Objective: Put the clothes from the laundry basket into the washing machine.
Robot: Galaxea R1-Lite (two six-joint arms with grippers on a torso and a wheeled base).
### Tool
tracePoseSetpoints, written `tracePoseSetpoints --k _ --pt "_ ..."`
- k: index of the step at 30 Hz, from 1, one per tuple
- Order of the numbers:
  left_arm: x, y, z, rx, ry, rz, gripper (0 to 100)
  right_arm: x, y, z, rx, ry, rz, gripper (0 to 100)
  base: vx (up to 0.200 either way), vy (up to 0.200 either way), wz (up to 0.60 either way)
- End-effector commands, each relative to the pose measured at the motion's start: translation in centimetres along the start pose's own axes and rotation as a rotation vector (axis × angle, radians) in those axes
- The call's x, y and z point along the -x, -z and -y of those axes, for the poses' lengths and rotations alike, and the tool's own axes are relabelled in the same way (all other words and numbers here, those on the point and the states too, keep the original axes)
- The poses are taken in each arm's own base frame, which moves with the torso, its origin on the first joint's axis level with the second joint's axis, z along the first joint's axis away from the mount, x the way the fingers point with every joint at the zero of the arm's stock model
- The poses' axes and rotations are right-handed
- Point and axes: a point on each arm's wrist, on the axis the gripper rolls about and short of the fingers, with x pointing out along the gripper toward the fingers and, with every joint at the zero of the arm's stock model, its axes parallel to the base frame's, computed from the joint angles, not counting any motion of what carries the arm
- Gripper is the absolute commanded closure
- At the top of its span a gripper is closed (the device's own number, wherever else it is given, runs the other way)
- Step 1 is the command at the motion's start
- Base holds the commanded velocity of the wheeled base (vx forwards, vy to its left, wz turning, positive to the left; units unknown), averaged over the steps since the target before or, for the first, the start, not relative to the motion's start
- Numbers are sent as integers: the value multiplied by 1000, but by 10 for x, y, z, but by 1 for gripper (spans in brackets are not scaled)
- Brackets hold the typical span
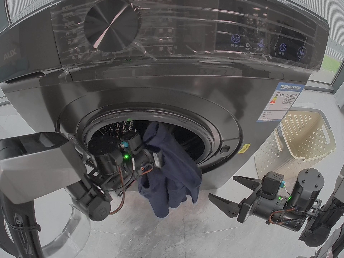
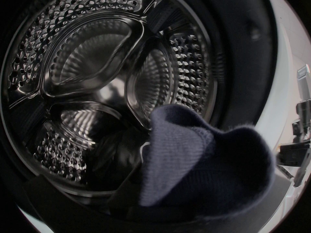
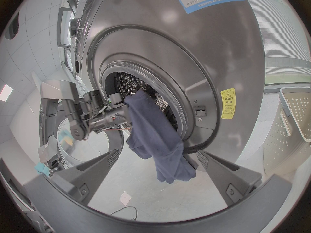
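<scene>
As the head sees progress: one garment (image 1: 172, 169) part-way, hanging at the washer (image 1: 215, 101) mouth, mostly outside; basket (image 1: 304, 137) stands to the right.
Head, left gripper (image 1: 157, 158): clamped on garment's top.
Head, right gripper (image 1: 222, 187): jaws apart, holding nothing, low before washer.
Left wrist, drum (image 2: 97, 65): bunched navy knit just before it; something dark low inside, perhaps clothes.
Right wrist, garment: limp, long, folded navy cloth.

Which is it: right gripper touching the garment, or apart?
Apart. The head view shows bare floor between the open right gripper and the hanging garment.
</scene>
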Motion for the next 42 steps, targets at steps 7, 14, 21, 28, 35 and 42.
tracePoseSetpoints --k 7,14,21,28,35,42 --pt "-84 30 -49 -11 -149 68 100 0 -1 0 0 -2 3 0 0 0 0" --pt "-121 -8 -84 -14 -324 181 100 -1 0 0 0 -2 2 0 0 0 0" --pt "-132 -18 -88 19 -332 202 100 -1 1 0 0 -1 -1 0 0 0 0" --pt "-116 -4 -79 71 -333 100 0 -1 1 0 0 -1 -3 0 0 0 0" --pt "-72 15 -36 125 -211 -236 0 -1 0 0 0 -2 3 0 0 0 0" --pt "-64 45 -29 112 -182 -373 100 -2 1 -4 3 -18 -3 0 0 0 0"
